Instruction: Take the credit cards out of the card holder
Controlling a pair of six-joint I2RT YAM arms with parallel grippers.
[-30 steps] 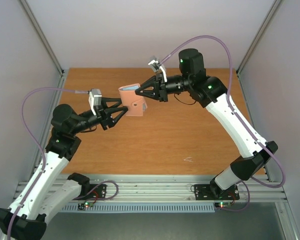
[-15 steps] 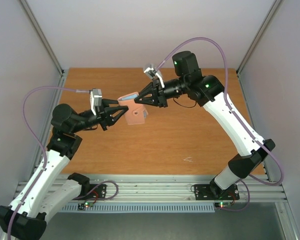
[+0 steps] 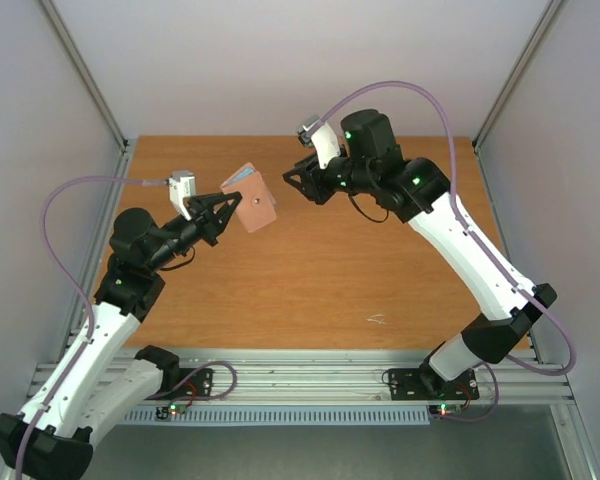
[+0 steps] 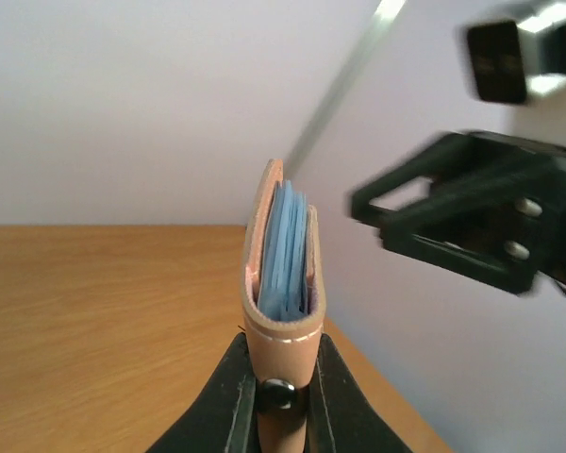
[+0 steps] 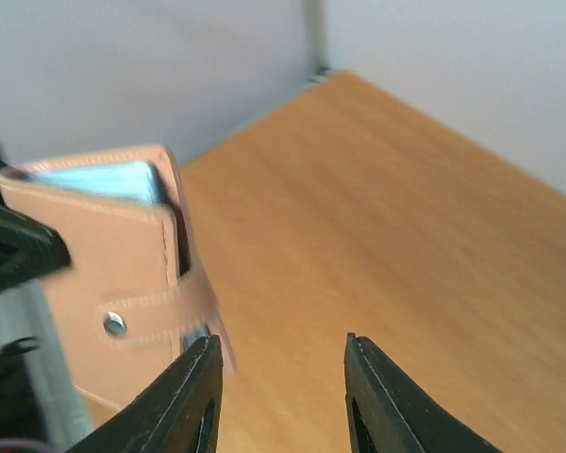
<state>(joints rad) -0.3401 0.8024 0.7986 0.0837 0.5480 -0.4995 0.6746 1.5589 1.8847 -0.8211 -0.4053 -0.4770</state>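
Observation:
My left gripper (image 3: 230,206) is shut on the taupe card holder (image 3: 251,198) and holds it tilted above the table. In the left wrist view the fingers (image 4: 228,406) pinch its snap end, and the card holder (image 4: 283,326) stands edge-on with light blue edges (image 4: 285,250) inside. I cannot tell single credit cards from the panels. My right gripper (image 3: 292,182) is open and empty, a short way right of the holder. In the right wrist view the holder (image 5: 94,264) sits left of my open right gripper (image 5: 278,382), with its snap strap (image 5: 151,316) fastened.
The wooden table (image 3: 380,270) lies below both arms, with grey walls on three sides. A small pale scrap (image 3: 377,320) lies near the front right. The right gripper (image 4: 462,226) shows blurred in the left wrist view.
The right gripper has let go of the holder's top edge and drawn back to the right. The left gripper has closed on the holder and carried it up and to the left, tilted.

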